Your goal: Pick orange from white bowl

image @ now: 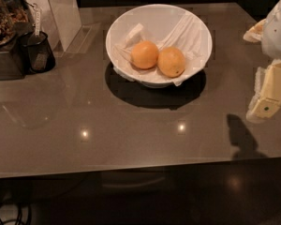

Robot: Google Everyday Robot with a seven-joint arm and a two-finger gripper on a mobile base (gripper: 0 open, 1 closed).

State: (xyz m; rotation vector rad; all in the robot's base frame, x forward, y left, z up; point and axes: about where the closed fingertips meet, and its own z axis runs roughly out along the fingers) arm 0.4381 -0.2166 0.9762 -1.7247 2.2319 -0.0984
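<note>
Countertop [131, 125], grey-brown and glossy, fills the view; the room behind is dark. White bowl [150, 20] stands at mid-back. Gripper [264, 108] is cut off by the right edge, well apart from the bowl; how wide it stands I cannot say. Orange [171, 62] lies inside the bowl, touching a paler fruit [144, 55].

Likely a kitchen: a brown stone counter [131, 139], a white bowl [154, 18] of fruit, and a snack jar [0, 13] at upper left. The gripper [270, 95] hangs at the right edge.
</note>
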